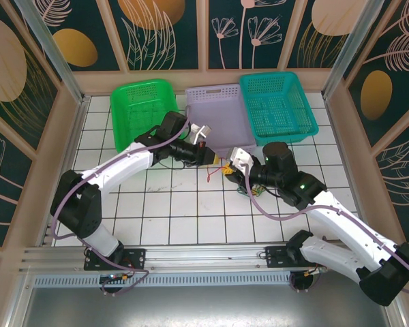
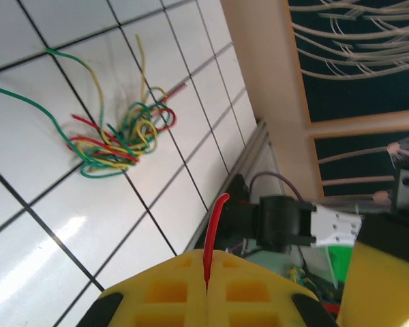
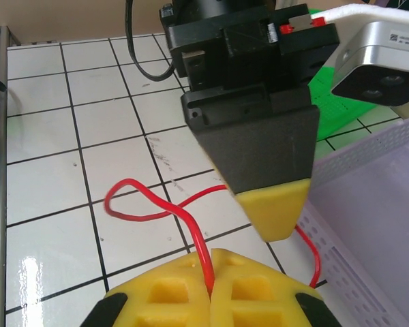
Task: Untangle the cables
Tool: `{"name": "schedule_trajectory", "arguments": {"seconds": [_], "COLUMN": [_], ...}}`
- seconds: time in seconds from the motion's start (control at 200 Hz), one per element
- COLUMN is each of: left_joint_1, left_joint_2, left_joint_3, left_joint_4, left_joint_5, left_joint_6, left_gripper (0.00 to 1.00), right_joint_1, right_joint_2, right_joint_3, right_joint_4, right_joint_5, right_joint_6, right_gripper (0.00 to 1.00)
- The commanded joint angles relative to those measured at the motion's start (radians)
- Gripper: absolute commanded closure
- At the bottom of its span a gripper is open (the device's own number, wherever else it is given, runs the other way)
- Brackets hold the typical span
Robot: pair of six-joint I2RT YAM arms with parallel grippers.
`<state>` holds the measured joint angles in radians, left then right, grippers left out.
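So, left to right. The green basket (image 1: 144, 109) sits at the back left with nothing in it that I can see, and the left arm reaches past it toward the middle of the white tiled table (image 1: 177, 211). The left gripper (image 2: 206, 286) has its yellow pads pressed fully together, with a red wire (image 2: 210, 235) poking up out of the seam, so it's pinching that one strand.

Just right of that, almost nose to nose with it, is the right gripper (image 3: 210, 283). Same deal: jaws clamped tight and a red wire running straight into the gap. From the right wrist view the slack hangs in a loop above the tiles in front of the lilac basket (image 1: 218, 116). It looks to me like both grippers have the same red strand, one near each end. That makes sense if the idea is to keep it taut and clear of the others.

The rest of the cables (image 2: 123, 139) are a knotted clump of green, yellow and red lying flat on the tiles, well apart from the held strand, with a few loose ends trailing out.

The teal basket (image 1: 279, 105) is at the back right. My guess is one strand is freed and plenty are left.
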<state>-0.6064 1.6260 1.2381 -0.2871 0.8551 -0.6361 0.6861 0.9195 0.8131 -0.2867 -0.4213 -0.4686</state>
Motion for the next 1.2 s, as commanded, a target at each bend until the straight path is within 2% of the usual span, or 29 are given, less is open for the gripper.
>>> {"name": "schedule_trajectory", "arguments": {"seconds": [0.0, 0.125, 0.29, 0.596, 0.751, 0.856, 1.016, 1.141, 1.196], "left_joint_1": [0.036, 0.111, 0.18, 0.214, 0.214, 0.214, 0.214, 0.214, 0.214], "left_joint_2": [-0.02, -0.04, 0.0, 0.082, 0.109, 0.115, 0.145, 0.141, 0.134], "left_joint_3": [0.071, 0.152, 0.297, 0.233, 0.131, 0.138, 0.149, 0.134, 0.134], "left_joint_4": [0.075, 0.135, 0.282, 0.874, 1.145, 1.17, 1.217, 1.158, 1.093], "left_joint_5": [-0.132, -0.254, -0.287, -0.331, -0.418, -0.45, -0.44, -0.421, -0.407], "left_joint_6": [-0.099, -0.2, -0.322, -0.749, -0.925, -0.927, -0.963, -0.939, -0.907], "left_gripper": [1.0, 1.0, 1.0, 1.0, 1.0, 1.0, 1.0, 1.0, 0.84], "right_joint_1": [-0.004, 0.026, 0.084, 0.163, 0.17, 0.179, 0.172, 0.082, 0.015], "right_joint_2": [-0.007, -0.007, 0.042, 0.231, 0.262, 0.281, 0.298, 0.289, 0.279], "right_joint_3": [-0.026, -0.047, -0.069, -0.022, -0.02, -0.024, -0.01, 0.035, 0.075], "right_joint_4": [0.002, -0.015, 0.0, 0.034, 0.076, 0.055, 0.026, 0.029, 0.016], "right_joint_5": [-0.034, -0.029, -0.012, -0.077, -0.172, -0.203, -0.226, -0.206, -0.196], "right_joint_6": [0.01, 0.032, 0.115, 0.299, 0.377, 0.391, 0.411, 0.525, 0.581], "right_gripper": [1.0, 1.0, 1.0, 1.0, 1.0, 1.0, 1.0, 1.0, 1.0]}}
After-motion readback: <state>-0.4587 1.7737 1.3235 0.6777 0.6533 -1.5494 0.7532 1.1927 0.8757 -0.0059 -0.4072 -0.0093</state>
